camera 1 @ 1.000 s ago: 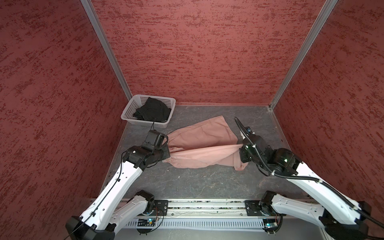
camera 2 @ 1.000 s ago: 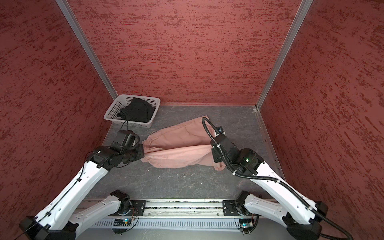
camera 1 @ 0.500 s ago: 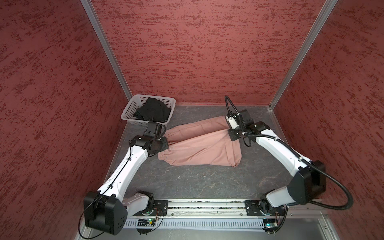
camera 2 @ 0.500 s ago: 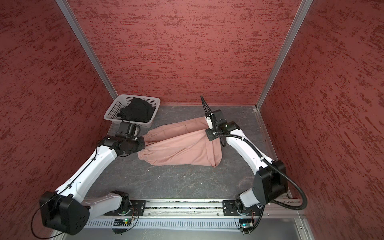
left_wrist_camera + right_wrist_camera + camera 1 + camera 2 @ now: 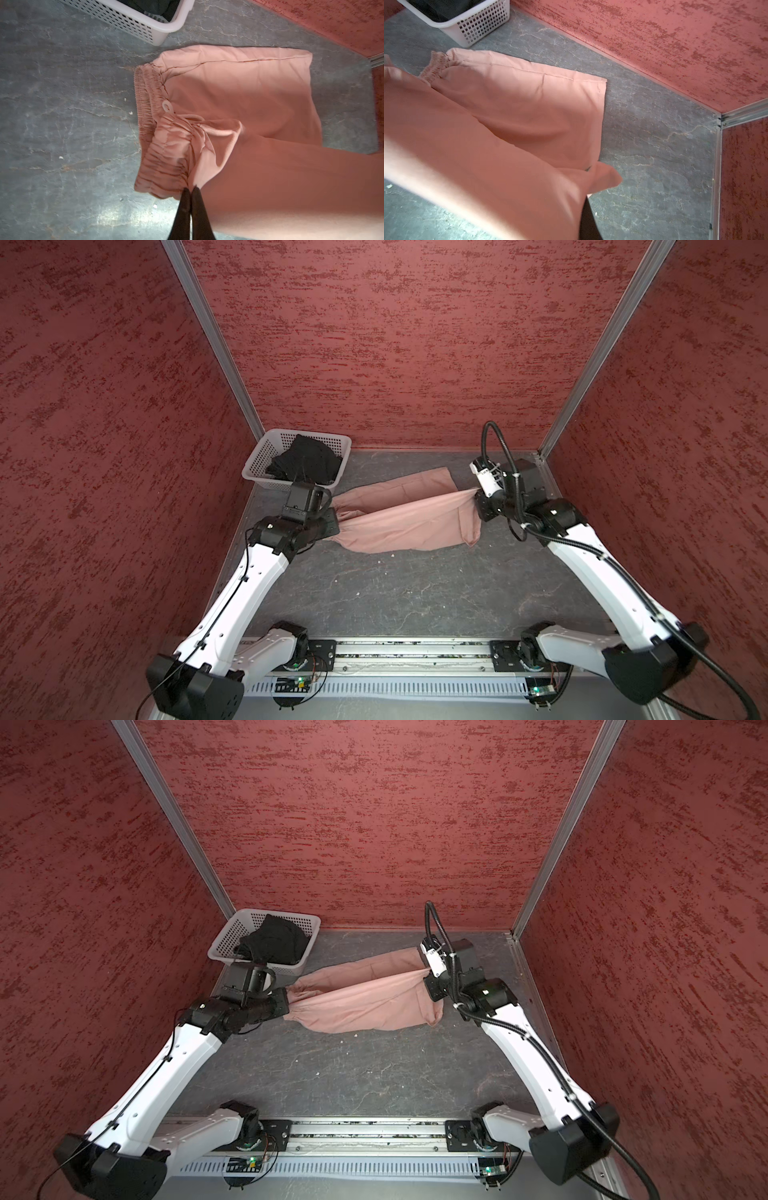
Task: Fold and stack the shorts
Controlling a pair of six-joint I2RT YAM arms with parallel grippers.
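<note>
Arms reach forward, spread wide. Left gripper [image 5: 190,190] clenched on pink shorts [image 5: 407,522] waistband; right gripper [image 5: 475,497] clenched on leg hem. Held half hangs taut between them, other leg flat on table [image 5: 395,593]. Black shorts [image 5: 305,458] in basket [image 5: 255,462].

Pink shorts [image 5: 512,108]: one leg flat on the table [image 5: 654,155], the other raised.
Right pincer [image 5: 584,205]: dark finger clamped on the raised hem corner.
Basket [image 5: 481,22]: white, perforated, holding black fabric [image 5: 442,8], just beyond the gathered waistband.
</note>
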